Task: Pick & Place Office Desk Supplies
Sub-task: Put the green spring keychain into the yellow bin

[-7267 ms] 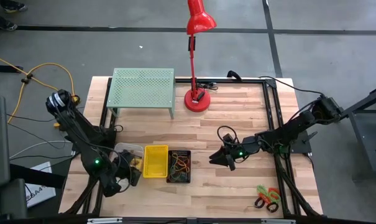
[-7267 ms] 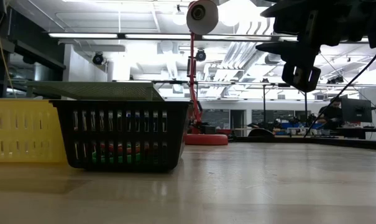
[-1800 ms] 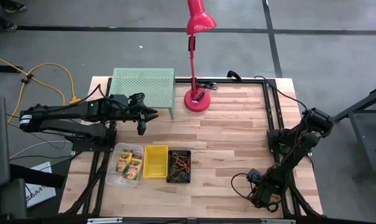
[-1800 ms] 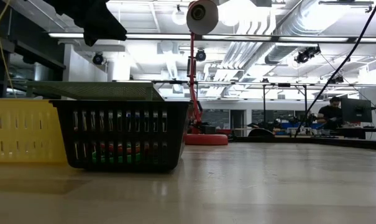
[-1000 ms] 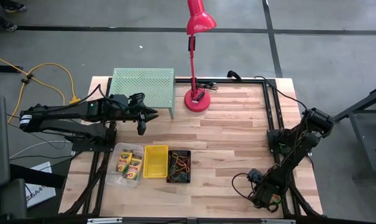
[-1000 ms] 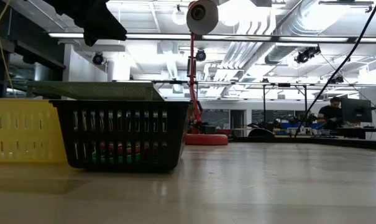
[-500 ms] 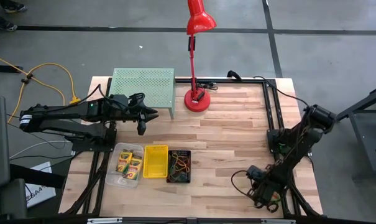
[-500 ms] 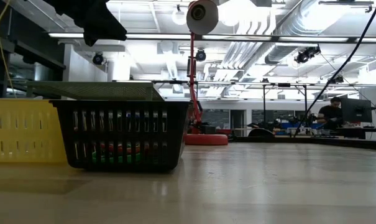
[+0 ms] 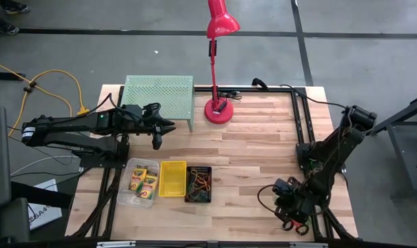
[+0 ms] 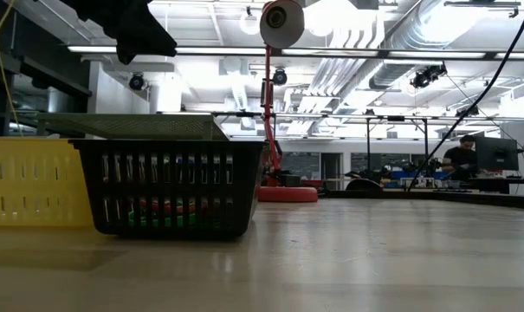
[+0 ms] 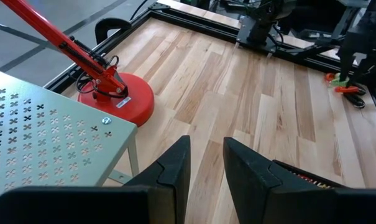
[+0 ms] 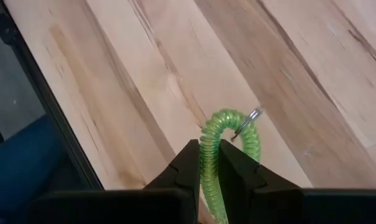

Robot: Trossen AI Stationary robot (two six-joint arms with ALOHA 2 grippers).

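I'm keeping the left gripper (image 9: pixel 157 136) hovering empty beside the green rack (image 9: pixel 158 98), fingers a little apart, clear of the three bins: the clear bin (image 9: pixel 127 192) with crayon boxes (image 9: pixel 143 182), the yellow bin (image 9: pixel 172 178), the mesh bin (image 9: pixel 198 184) with loops. Over at the near right corner, the right gripper (image 12: pixel 210 163) is pinching a green coiled loop (image 12: pixel 228 126) above the boards. More loops (image 9: pixel 299 226) are peeking out beneath that arm, mostly covered.
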